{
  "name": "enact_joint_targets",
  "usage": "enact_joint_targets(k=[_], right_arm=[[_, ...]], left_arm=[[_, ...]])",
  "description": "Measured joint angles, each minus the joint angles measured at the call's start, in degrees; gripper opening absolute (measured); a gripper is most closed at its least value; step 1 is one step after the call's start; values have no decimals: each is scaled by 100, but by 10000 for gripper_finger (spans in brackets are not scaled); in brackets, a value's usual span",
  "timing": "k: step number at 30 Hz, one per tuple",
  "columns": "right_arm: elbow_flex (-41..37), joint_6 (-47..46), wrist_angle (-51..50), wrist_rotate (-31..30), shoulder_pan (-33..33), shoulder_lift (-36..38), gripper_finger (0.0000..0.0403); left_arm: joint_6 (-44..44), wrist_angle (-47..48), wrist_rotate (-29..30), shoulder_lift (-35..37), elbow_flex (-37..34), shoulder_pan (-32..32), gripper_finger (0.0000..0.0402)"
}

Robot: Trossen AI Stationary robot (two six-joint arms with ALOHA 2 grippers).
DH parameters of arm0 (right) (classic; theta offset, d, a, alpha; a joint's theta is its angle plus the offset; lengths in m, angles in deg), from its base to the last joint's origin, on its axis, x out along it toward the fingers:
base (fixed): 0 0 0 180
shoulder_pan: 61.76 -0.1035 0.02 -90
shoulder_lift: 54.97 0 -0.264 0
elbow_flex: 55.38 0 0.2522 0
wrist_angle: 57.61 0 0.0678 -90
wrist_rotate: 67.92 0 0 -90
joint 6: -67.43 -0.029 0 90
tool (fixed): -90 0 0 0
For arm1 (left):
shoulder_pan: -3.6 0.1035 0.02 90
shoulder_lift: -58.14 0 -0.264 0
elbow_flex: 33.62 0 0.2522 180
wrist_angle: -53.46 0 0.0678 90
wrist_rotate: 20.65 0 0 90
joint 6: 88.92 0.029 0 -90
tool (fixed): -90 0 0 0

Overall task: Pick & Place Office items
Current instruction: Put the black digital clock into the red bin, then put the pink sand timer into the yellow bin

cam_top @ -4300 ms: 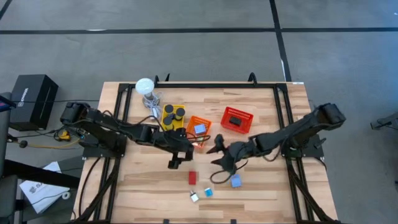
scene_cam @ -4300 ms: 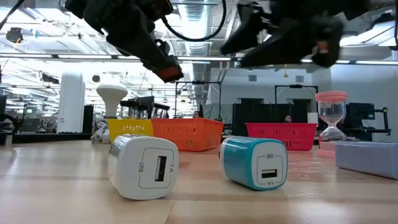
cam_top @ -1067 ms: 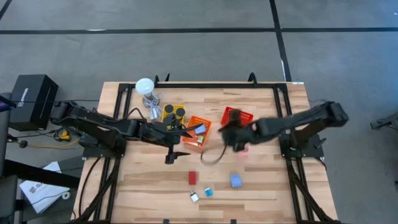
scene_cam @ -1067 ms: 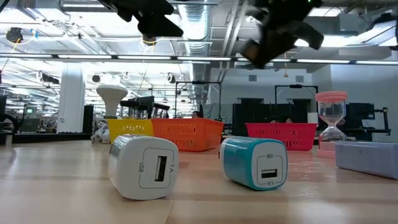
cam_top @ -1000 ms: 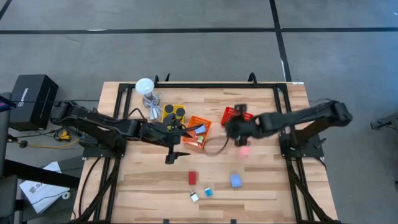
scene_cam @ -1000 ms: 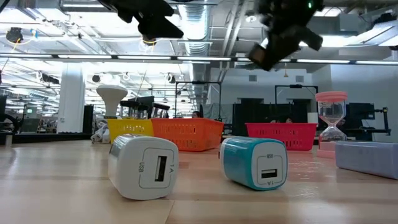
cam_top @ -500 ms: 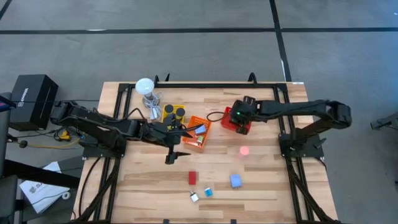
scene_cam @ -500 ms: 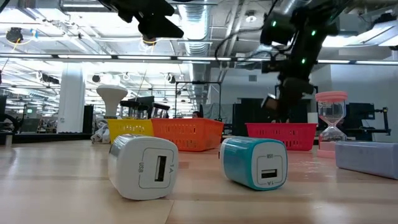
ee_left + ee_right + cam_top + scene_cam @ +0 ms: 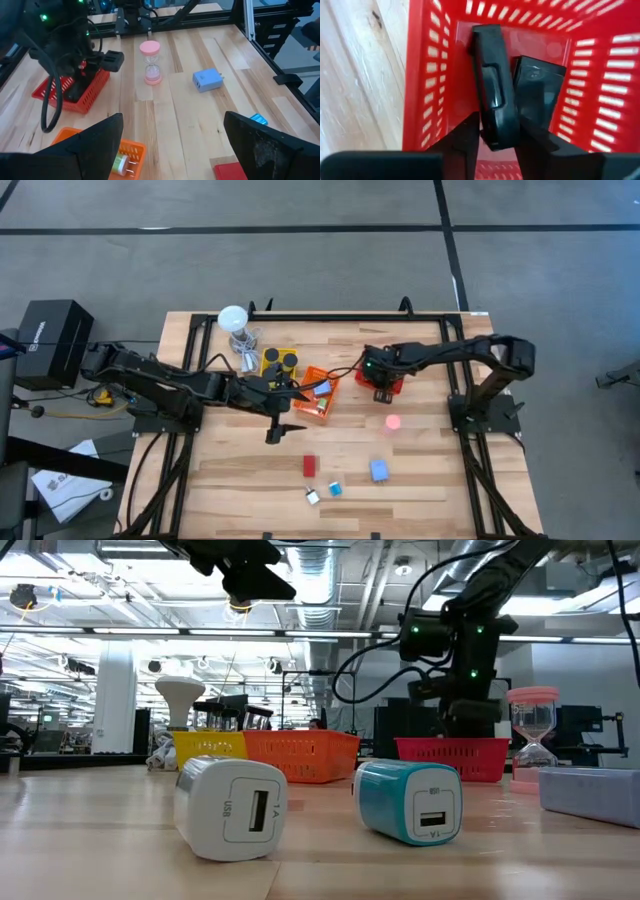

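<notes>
My right gripper (image 9: 497,145) points down into the red basket (image 9: 425,75), open. Its fingers stand on either side of the near end of a long black item (image 9: 492,95), which lies on the basket's floor beside a second black item (image 9: 537,90). In the high view this gripper (image 9: 378,375) covers the basket. My left gripper (image 9: 288,415) hovers open, holding nothing, near the orange basket (image 9: 318,392). On the bare table are a pink hourglass (image 9: 150,62), a light-blue charger (image 9: 207,80), a red flat block (image 9: 309,466), a white charger (image 9: 230,808) and a teal charger (image 9: 410,800). My right gripper comes from above, with one finger (image 9: 467,137) on each long side of the black item's near end (image 9: 495,140). A sliver of red shows between one finger and the item. Whether the other finger touches it I cannot tell. The item rests in the basket.
A yellow basket (image 9: 278,365) with black pucks stands left of the orange one. A white round-headed stand (image 9: 234,320) is at the far left. Black frame rails (image 9: 455,360) run along the table's sides. Bare wood lies at the near left.
My right gripper has carried the long black item from mid-table toward the far edge, to above the red basket. It has tipped to point down and sunk into the basket, where the item now lies on the floor.
</notes>
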Motion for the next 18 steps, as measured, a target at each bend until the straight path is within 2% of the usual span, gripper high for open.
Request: enact_joint_targets(k=[6, 13, 18], right_arm=[[390, 38, -418, 59, -1, -67, 144], [1017, 37, -1693, 54, -13, -62, 206], [1434, -369, -2271, 52, -10, 29, 229]], left_arm=[[0, 0, 0, 0, 0, 0, 342], [0, 1, 2, 0, 0, 0, 342], [0, 2, 5, 0, 0, 0, 342]])
